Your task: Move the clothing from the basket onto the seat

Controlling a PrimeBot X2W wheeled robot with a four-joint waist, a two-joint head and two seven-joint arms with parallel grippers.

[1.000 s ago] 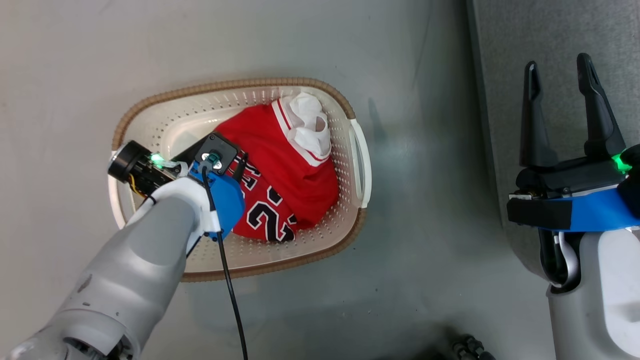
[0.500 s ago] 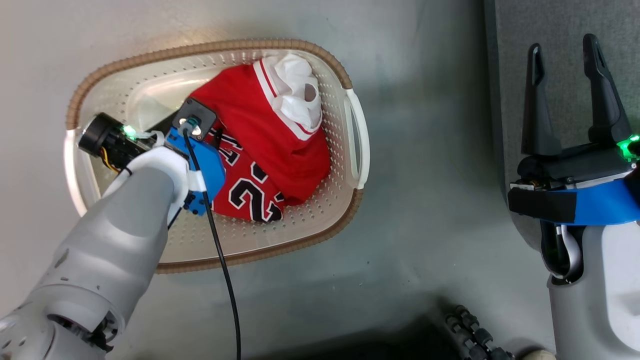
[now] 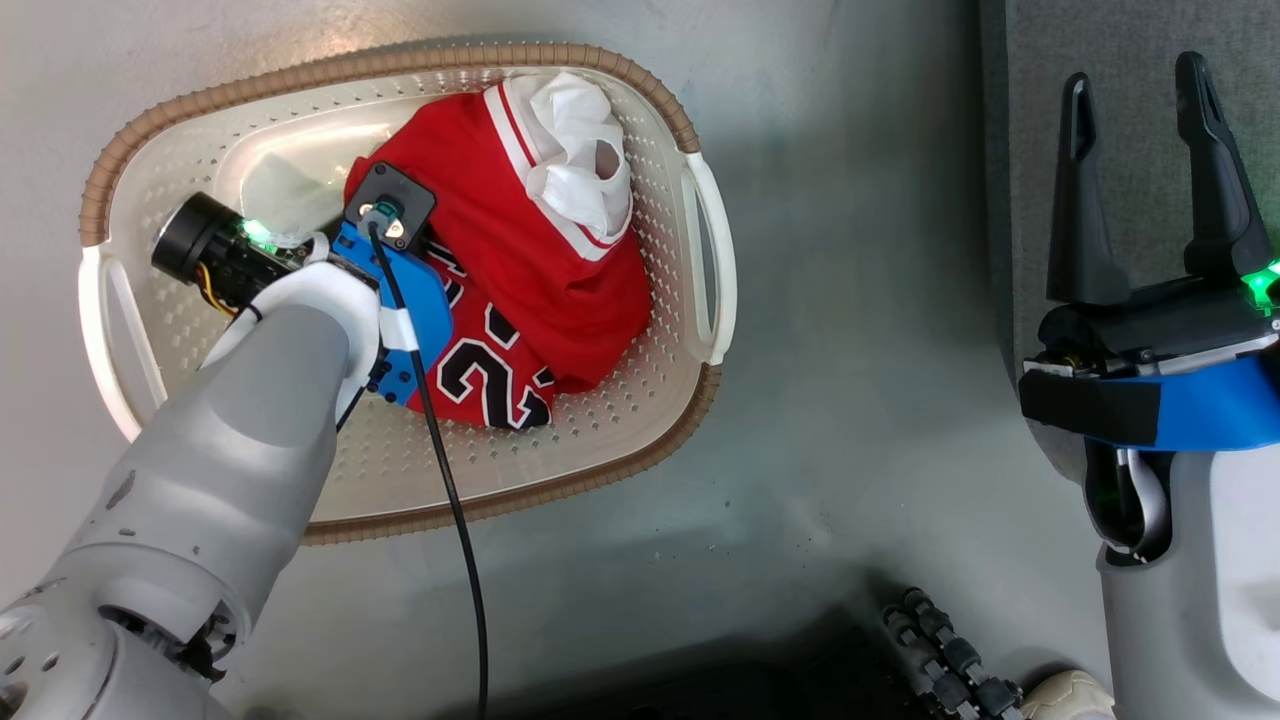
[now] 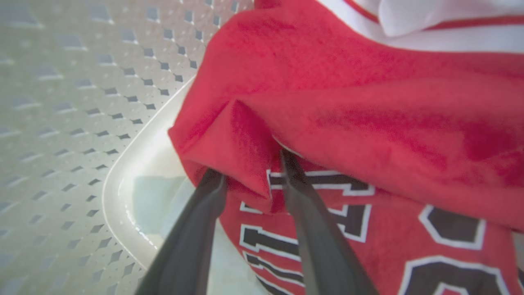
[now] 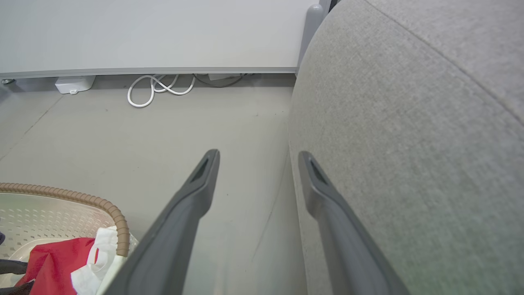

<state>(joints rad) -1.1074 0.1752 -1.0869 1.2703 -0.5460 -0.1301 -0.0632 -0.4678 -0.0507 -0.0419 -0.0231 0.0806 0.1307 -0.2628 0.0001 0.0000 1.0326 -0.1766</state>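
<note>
The cream basket (image 3: 400, 65) with its brown rim stands on the floor at the left. In it lie the red shorts (image 3: 560, 270) with white trim and, under them, the red jersey (image 3: 490, 370) with the number 23. My left arm reaches down into the basket, its wrist covering the fingers in the head view. In the left wrist view my left gripper (image 4: 249, 170) has its fingers narrowed on a bunched fold of the red clothing (image 4: 245, 135) above the jersey lettering (image 4: 327, 229). My right gripper (image 3: 1133, 80) stands open and empty over the grey seat (image 3: 1050, 30).
Bare grey floor (image 3: 850, 350) separates the basket from the seat (image 5: 409, 123). A white cable (image 5: 159, 88) and a small white box (image 5: 73, 84) lie by the far wall. A dark ribbed hose (image 3: 940, 650) shows at the bottom edge.
The head camera has moved, so the basket sits higher, further left and larger in view. My left wrist has come down onto the clothing. The right gripper keeps its open pose.
</note>
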